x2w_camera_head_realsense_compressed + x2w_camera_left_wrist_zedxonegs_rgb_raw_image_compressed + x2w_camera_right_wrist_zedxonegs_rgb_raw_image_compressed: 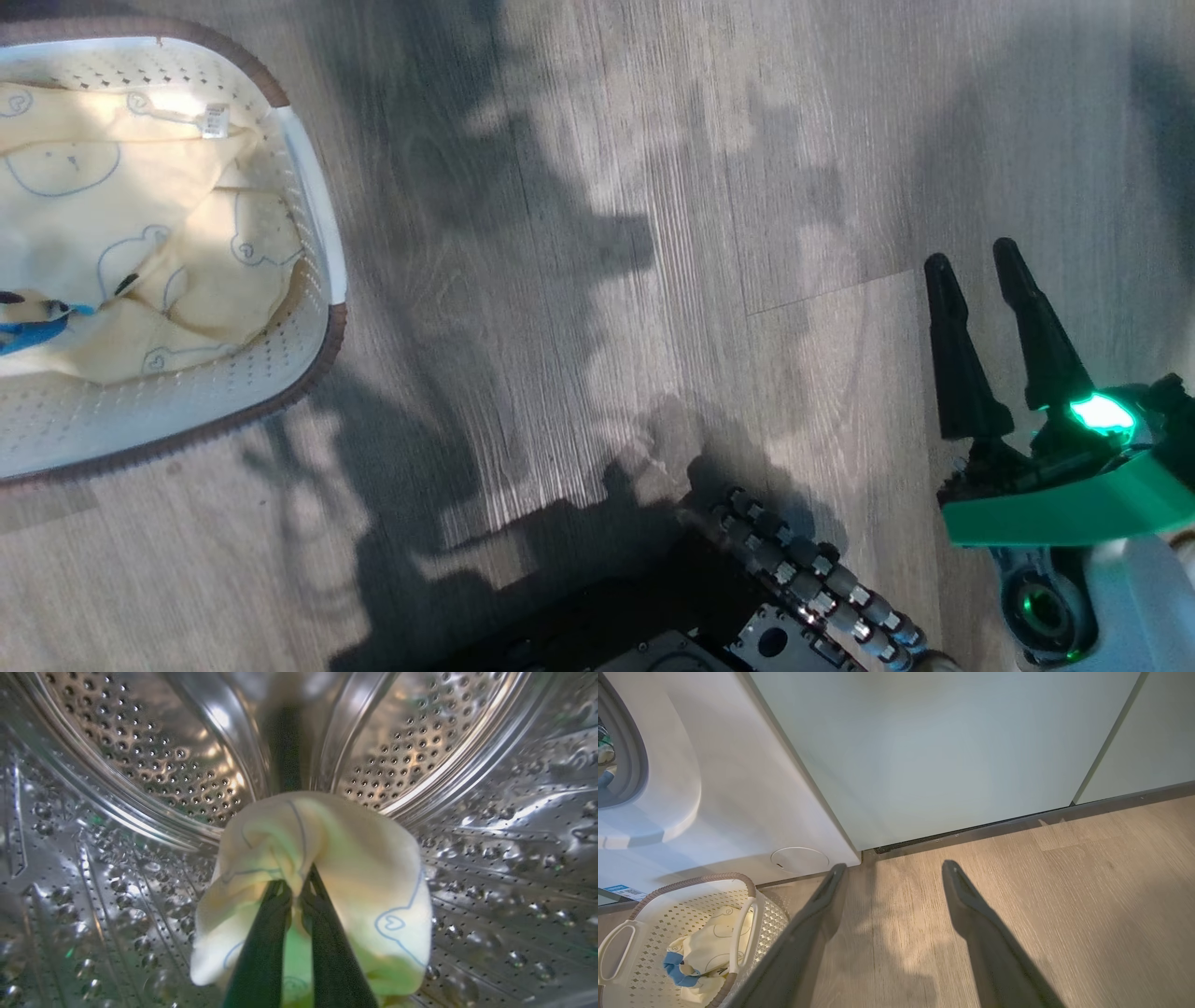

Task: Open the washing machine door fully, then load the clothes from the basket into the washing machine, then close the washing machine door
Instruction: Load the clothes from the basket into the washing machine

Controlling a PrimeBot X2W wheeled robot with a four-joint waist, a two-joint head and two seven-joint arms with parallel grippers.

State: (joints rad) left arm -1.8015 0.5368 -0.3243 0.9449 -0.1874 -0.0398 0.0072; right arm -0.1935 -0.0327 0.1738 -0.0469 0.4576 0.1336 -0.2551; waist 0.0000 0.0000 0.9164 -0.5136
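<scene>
Left gripper: jaws clamped on a cream garment — inside the steel drum.
Right gripper: jaws apart, empty — over the floor.
Basket: clothes inside.

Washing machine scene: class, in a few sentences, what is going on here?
The robot's left tool is shut on a pale yellow-cream printed garment inside the shiny perforated steel drum. Its right tool hangs open and empty over the grey wood floor. More cream clothes and blue fabric lie in the cream perforated plastic basket.
</scene>
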